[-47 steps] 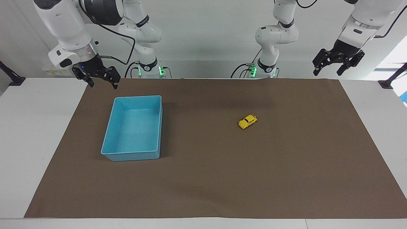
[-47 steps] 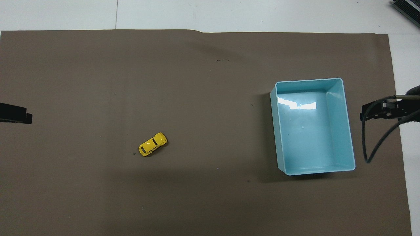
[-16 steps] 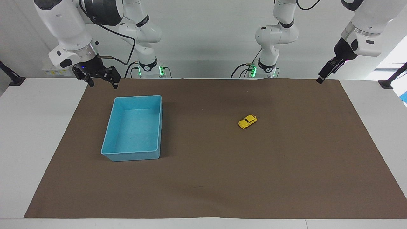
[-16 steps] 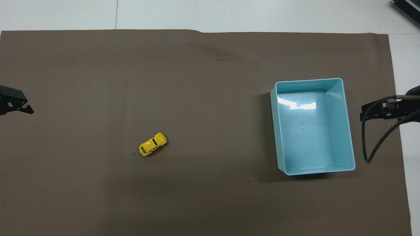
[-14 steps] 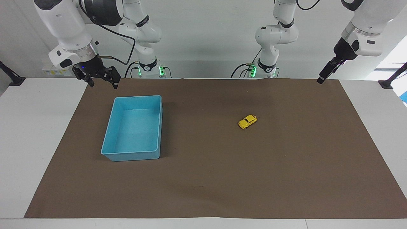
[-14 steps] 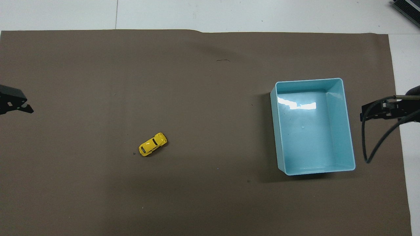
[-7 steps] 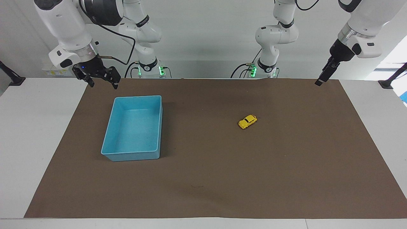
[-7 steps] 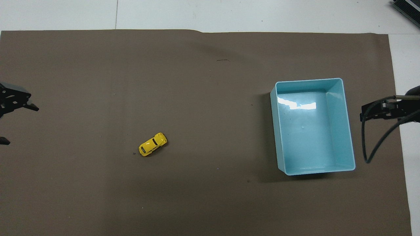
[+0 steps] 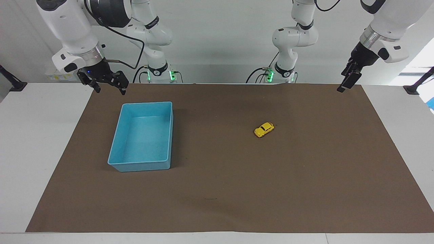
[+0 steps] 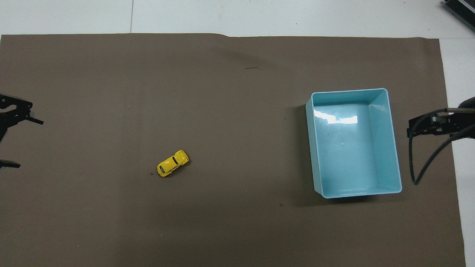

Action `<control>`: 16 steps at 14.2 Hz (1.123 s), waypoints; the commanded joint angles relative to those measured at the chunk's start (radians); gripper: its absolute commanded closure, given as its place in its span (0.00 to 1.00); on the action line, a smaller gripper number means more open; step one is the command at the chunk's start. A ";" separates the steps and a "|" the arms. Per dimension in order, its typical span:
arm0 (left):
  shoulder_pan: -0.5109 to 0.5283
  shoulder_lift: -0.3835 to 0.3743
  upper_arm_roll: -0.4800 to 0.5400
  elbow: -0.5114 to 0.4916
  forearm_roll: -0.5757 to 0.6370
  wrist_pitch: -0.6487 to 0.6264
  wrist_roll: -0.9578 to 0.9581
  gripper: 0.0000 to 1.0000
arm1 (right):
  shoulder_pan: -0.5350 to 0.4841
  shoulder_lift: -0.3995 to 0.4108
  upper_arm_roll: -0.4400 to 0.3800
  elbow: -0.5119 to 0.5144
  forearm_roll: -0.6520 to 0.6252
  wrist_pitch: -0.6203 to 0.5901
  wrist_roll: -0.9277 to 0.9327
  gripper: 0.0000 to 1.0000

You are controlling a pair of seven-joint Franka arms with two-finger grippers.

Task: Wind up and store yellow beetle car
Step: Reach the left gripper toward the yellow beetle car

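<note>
Brown mat [image 9: 305, 189] bears yellow beetle car [image 9: 264, 129]; left claw [image 9: 346, 83], right claw [image 9: 107, 87] spread

Even, bright indoor light falls from above, and both views are sharp from edge to edge. A white glare patch sits on the floor of the blue bin [image 10: 336, 119] in the overhead view; the facing view shows that bin [image 9: 146, 134] without glare. The bin throws a soft shadow on the brown mat [image 10: 230, 111], and the yellow car [image 10: 173, 163] a faint one. Daylight blooms at a window [image 9: 418, 61] past the left arm's end of the surface.
</note>
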 commanded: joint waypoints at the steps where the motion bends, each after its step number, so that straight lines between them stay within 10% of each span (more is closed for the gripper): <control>1: -0.033 -0.025 0.006 -0.082 -0.014 0.087 -0.169 0.00 | -0.016 -0.020 0.008 -0.020 0.019 -0.009 -0.014 0.00; 16: -0.230 0.093 0.006 -0.415 -0.017 0.609 -0.788 0.00 | -0.016 -0.019 0.008 -0.020 0.019 -0.009 -0.013 0.00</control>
